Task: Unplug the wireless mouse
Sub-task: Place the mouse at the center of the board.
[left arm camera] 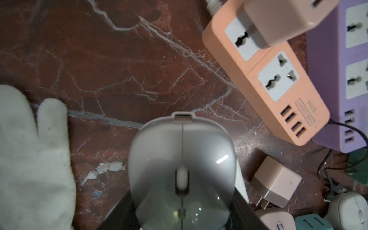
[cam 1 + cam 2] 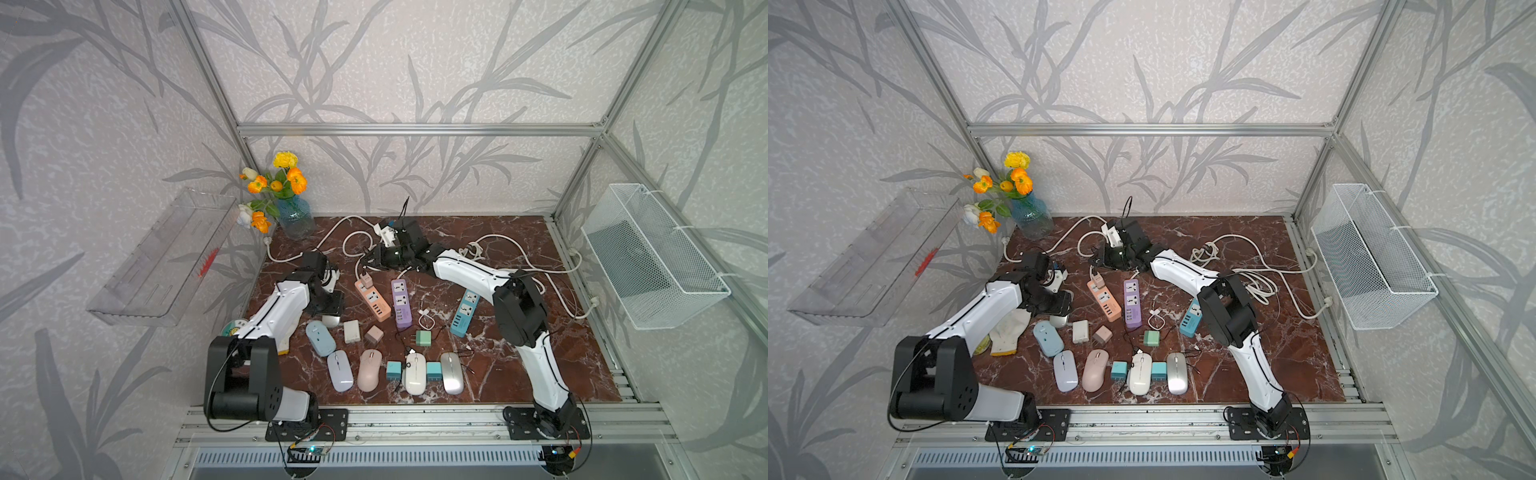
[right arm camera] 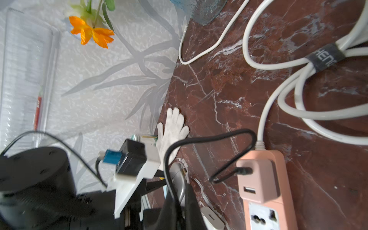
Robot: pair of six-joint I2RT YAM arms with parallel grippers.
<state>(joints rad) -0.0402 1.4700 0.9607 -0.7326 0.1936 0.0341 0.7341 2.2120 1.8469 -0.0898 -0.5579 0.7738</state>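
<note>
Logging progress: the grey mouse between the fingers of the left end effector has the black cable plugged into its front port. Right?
No. The grey mouse is between the fingers of the left end effector, but its front port is empty; the black cable isn't plugged into it. The left wrist view shows it.

Leaf-patterned walls point(image 2: 415, 62), marble tabletop point(image 2: 582, 353).

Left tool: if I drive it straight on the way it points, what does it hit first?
The silver mouse, which sits between the jaws of the left tool. Past its nose there is probably only bare marble tabletop. The orange power strip lies off to the side. Depth is unclear.
</note>
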